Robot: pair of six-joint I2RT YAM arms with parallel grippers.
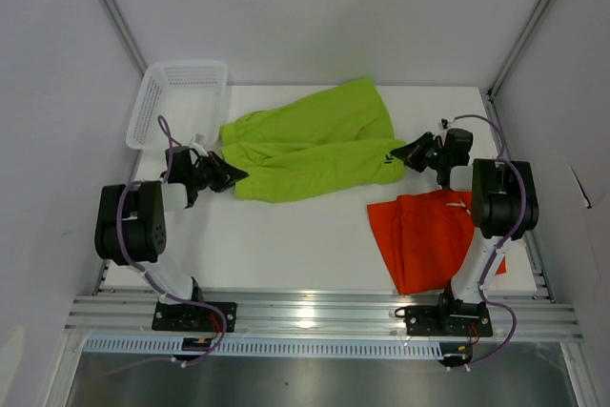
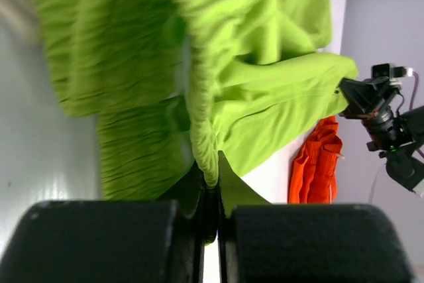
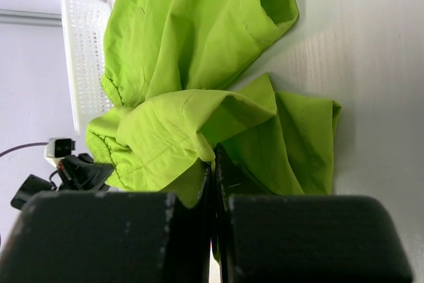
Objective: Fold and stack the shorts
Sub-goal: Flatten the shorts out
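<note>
Left gripper (image 1: 232,176) clamped on waistband of lime green shorts (image 1: 315,145); right gripper (image 1: 410,154) pinched shut on hem end; orange shorts (image 1: 429,235) lie apart, beside right arm

open table (image 1: 286,245) between arms, basket (image 1: 186,67) far-left, green shorts (image 1: 315,145) across, orange shorts (image 1: 429,235) right
</note>
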